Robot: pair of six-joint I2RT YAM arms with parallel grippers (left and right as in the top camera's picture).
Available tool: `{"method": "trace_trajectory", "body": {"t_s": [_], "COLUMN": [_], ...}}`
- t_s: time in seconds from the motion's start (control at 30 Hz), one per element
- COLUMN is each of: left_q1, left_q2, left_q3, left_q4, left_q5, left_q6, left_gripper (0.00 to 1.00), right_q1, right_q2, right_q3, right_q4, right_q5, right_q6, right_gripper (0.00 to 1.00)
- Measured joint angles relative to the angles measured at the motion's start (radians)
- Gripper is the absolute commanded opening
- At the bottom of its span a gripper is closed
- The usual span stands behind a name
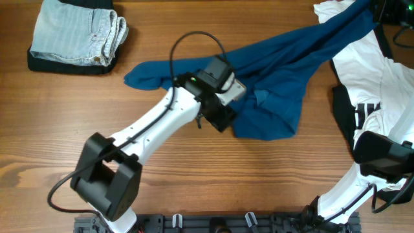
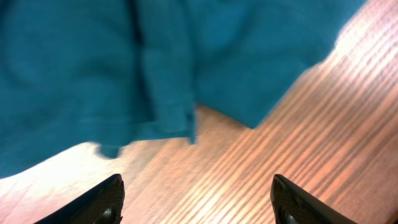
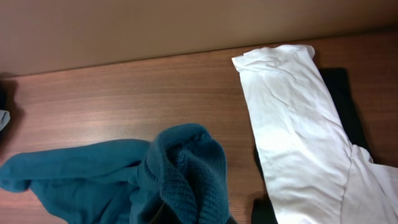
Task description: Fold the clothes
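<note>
Two spread jaws of the left gripper (image 2: pixel 198 202) hover over open bare table (image 2: pixel 329 118) well left of the white garment (image 3: pixel 292 124), just off the hem of the dark-blue shirt (image 1: pixel 278 84), which crosses that garment's far corner to the right gripper (image 1: pixel 380 11), clamped on bunched cloth that hides its fingers.

We find no legible text, brand or number in any view; black markings (image 1: pixel 359 114) on the white garment (image 1: pixel 381 77) are too small to read.
</note>
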Motion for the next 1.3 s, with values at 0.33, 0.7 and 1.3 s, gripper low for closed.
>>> {"method": "trace_trajectory", "body": {"t_s": [0.33,0.7,1.3], "left_q1": [-0.049,-0.034,0.000], "left_q2": [0.106,0.183,0.220], "left_q3": [0.000,0.000,0.000], "left_q4": [0.053,0.150,0.181], "left_q5": [0.000,-0.087,-0.068], "left_q6": [0.049,0.080,0.083], "left_gripper": [0.69,0.62,0.44], "right_q1": [0.000,0.000,0.000], "right_q2": [0.000,0.000,0.000], "right_q3": [0.000,0.000,0.000], "right_q4": [-0.001,-0.001,-0.002], "right_q5": [0.000,0.000,0.005], "right_q6": [0.000,0.000,0.000], "right_gripper": [0.04,0.05,0.05]}}
